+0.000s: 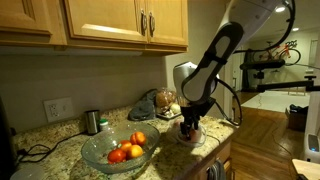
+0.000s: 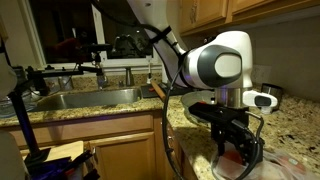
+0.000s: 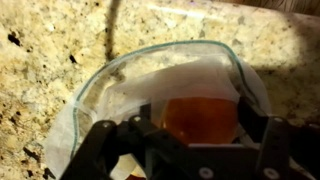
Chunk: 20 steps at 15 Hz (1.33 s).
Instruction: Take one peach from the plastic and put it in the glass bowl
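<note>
Peach (image 3: 200,120) in plastic container (image 3: 105,85), fingers (image 3: 100,142) flanking, granite counter (image 3: 45,45)

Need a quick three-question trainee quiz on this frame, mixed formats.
1. True or false: the clear glass bowl is empty.
2. In the wrist view the orange peach lies in: A) the clear plastic container, B) the glass bowl, C) a paper bag.
3. Are the gripper's fingers open or shut?
Key: 1 false, it holds peaches; 2 A; 3 open.
</note>
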Available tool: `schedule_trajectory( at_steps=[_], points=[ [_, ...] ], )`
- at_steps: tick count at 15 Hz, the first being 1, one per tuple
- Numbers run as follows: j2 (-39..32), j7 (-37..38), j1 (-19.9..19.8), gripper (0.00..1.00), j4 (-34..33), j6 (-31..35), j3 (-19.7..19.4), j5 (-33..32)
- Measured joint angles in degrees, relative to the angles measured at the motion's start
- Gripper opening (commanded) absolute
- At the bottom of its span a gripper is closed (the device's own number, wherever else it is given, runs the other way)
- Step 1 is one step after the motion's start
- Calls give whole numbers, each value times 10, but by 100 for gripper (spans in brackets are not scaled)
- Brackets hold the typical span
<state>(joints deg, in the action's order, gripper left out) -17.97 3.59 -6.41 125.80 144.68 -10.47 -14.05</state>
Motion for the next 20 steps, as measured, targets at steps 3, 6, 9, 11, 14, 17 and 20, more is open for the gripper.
schedule_trajectory(
  at_steps=[3,6,9,11,14,17,20],
  points=[
    [0,0,0,42,-1,0,0,0],
    [0,0,0,40,-2,0,0,0],
    [0,0,1,39,-4,0,0,0],
    [0,0,2,39,-7,0,0,-1],
    [1,0,5,39,-11,0,0,-3],
    [4,0,6,39,-13,1,0,-6],
    [12,0,8,39,-13,1,0,-11]
  ],
)
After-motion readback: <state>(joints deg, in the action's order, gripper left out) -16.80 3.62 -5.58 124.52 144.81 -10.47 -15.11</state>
